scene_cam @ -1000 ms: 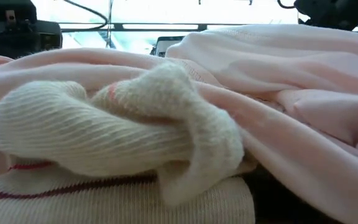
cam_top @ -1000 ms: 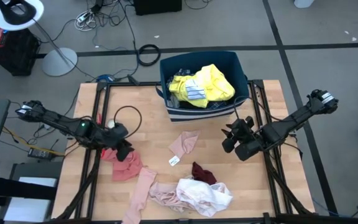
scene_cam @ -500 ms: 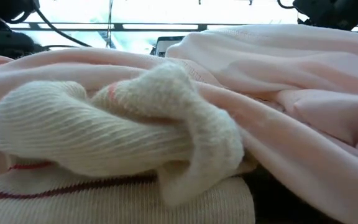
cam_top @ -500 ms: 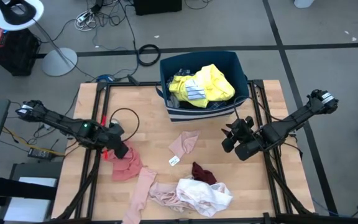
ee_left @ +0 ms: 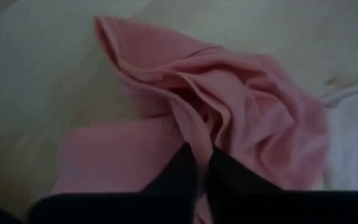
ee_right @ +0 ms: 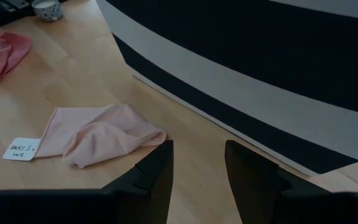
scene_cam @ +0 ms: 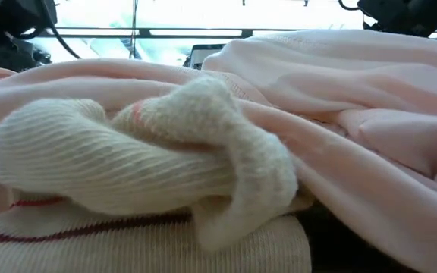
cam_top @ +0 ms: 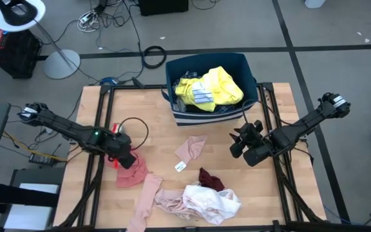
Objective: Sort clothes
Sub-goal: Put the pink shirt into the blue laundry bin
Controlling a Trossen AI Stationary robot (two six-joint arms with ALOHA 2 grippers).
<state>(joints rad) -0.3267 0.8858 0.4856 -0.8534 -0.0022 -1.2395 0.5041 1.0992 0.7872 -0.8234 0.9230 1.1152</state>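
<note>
**Cloth, wood and matt black**

We see a tabletop (cam_top: 153, 103) of pale, smooth wood planks with a faint sheen. The salmon garment (ee_left: 229, 118) is soft, smooth cloth. A cream knit (scene_cam: 127, 159) looks coarse, ribbed and fuzzy; the pale pink garment (scene_cam: 370, 98) over it is smooth. The navy bin (ee_right: 278, 68) is matt fabric. The right pincer (ee_right: 197, 165) has matt black fingers.

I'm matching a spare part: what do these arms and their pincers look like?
Both arms are dark, slender and jointed, ending in black blocky heads. The left pincer has two black, tapering fingers. The right pincer has two wedge-shaped black fingers. A black cable loops by the left arm.
</note>
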